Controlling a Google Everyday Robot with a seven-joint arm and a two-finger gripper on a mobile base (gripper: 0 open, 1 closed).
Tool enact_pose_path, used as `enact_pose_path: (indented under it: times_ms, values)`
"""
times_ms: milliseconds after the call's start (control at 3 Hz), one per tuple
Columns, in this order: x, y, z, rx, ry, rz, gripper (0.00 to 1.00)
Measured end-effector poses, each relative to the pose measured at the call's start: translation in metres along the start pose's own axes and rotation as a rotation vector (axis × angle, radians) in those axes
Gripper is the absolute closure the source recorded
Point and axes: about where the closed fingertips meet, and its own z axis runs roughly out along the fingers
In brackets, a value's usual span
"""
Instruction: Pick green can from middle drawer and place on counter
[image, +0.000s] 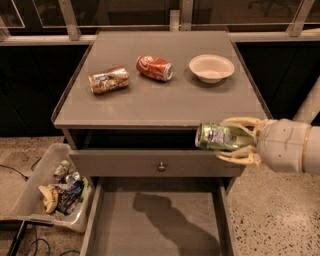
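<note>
- Your gripper (223, 139), at three o'clock, is clamped around the green can (212, 136) (held sideways).
- It hangs just before the counter (165, 102), above the middle drawer (150, 227) at six o'clock.

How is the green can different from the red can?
The green can is green; the red can is red. The green can is held in the air by the gripper, at the front right of the counter; the red can rests on the counter, untouched. Both are turned on their sides.
</note>
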Motion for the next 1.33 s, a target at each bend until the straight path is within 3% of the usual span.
enact_pose_path:
  times_ms: [333,667,1000,1333]
  values:
    - [-0.042,-0.048,-0.007,-0.017,-0.067,-0.022,1.00]
    - [-0.042,-0.048,-0.007,-0.017,-0.066,-0.022,1.00]
    - [-0.043,-0.062,0.011,-0.029,-0.042,-0.039,1.00]
    - [-0.034,-0.098,0.041,-0.034,0.013,-0.042,1.00]
